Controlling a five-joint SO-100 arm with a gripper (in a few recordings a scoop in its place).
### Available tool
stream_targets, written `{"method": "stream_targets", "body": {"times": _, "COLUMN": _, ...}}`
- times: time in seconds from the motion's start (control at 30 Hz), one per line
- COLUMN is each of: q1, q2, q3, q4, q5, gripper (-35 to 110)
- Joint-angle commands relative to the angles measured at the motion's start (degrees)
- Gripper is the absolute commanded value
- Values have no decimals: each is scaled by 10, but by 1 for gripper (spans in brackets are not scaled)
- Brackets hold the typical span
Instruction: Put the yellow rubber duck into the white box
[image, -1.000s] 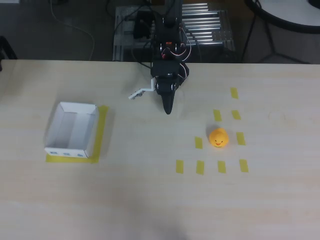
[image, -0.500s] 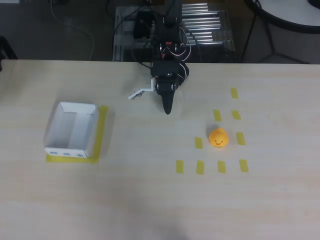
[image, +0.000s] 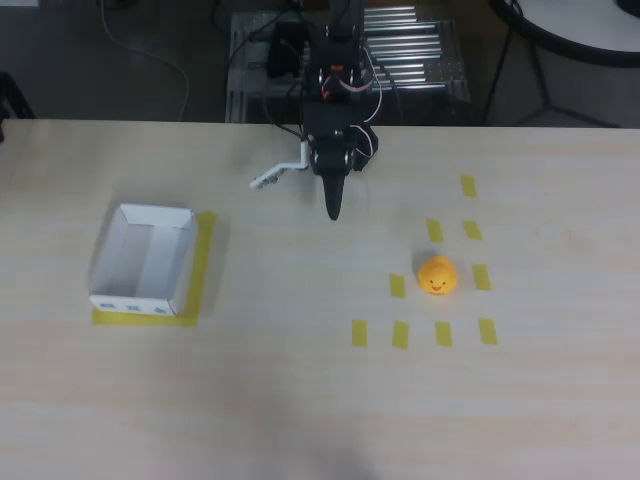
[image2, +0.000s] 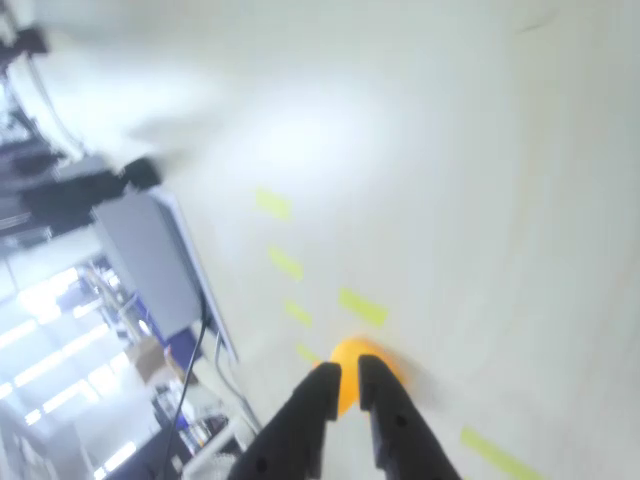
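The yellow rubber duck (image: 437, 276) rests on the table among yellow tape marks, right of centre in the overhead view. The white box (image: 143, 259) stands at the left on a yellow tape patch, with nothing in it. My gripper (image: 333, 210) hangs near the table's back edge, pointing at the table, up and left of the duck and well apart from it. In the blurred wrist view the two dark fingers (image2: 318, 392) stand almost together, nothing between them, and the duck (image2: 352, 362) shows just beyond the gripper (image2: 346, 378) tips.
Several yellow tape rectangles (image: 399, 334) ring the duck. A small white plate (image: 268, 179) sticks out left of the gripper. Behind the table edge sit the arm's base and a metal rack (image: 410, 50). The front half of the table is bare wood.
The gripper tip has drawn back a little toward the arm's base, and the white plate moved up and left. Duck and box stayed put.
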Motion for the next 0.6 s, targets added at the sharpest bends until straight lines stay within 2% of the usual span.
{"method": "stream_targets", "body": {"times": 0.0, "q1": -30, "q2": -110, "q3": -172, "q4": 16, "q5": -44, "gripper": 0}}
{"method": "stream_targets", "body": {"times": 0.2, "q1": -72, "q2": -276, "q3": -337, "q4": 69, "q5": -120, "gripper": 0}}
{"method": "stream_targets", "body": {"times": 0.27, "q1": -102, "q2": -329, "q3": -382, "q4": 96, "q5": -193, "gripper": 1}}
{"method": "stream_targets", "body": {"times": 0.33, "q1": -132, "q2": -377, "q3": -420, "q4": 134, "q5": -303, "gripper": 9}}
{"method": "stream_targets", "body": {"times": 0.37, "q1": -145, "q2": -404, "q3": -442, "q4": 152, "q5": -314, "gripper": 11}}
{"method": "stream_targets", "body": {"times": 0.47, "q1": -163, "q2": -468, "q3": -505, "q4": 200, "q5": -322, "gripper": 5}}
{"method": "stream_targets", "body": {"times": 0.57, "q1": -180, "q2": -514, "q3": -537, "q4": 200, "q5": -322, "gripper": 18}}
